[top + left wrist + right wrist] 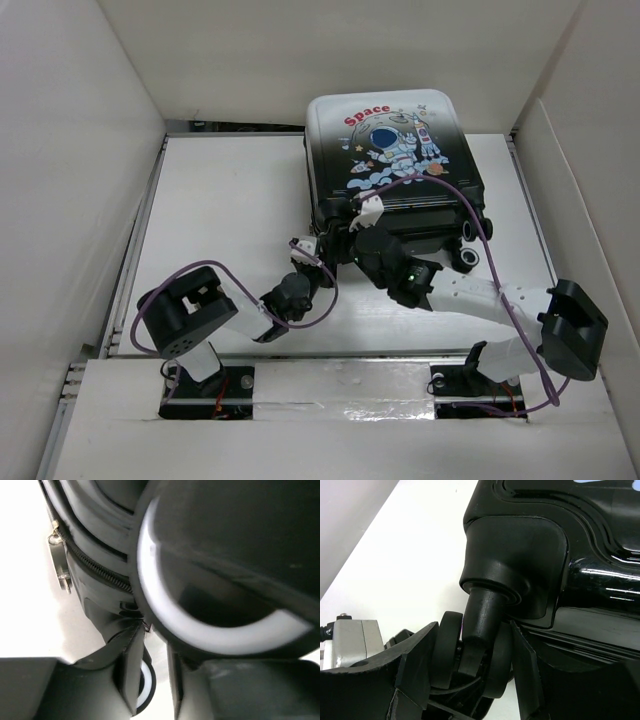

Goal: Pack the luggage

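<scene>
The luggage (pixel 395 150) lies flat and closed at the back right of the table, astronaut print up. My right gripper (pixel 343 226) is at its near-left corner. In the right wrist view the right gripper (pixel 472 632) is shut on a black twin wheel (pixel 445 650) under the glossy shell (pixel 560 510). My left gripper (pixel 312 246) is just left of it, low at the same corner. In the left wrist view the left gripper (pixel 155 647) stands a little open, with table and part of a small wheel showing in the gap. A wheel with a white ring (pixel 210 635) fills the view above it.
The zipper (pixel 100 572) and a silver pull tab (pixel 61 570) run along the suitcase edge. Another wheel (pixel 467 258) sticks out at the near-right corner. White walls (pixel 80 150) close in the table on the left, back and right.
</scene>
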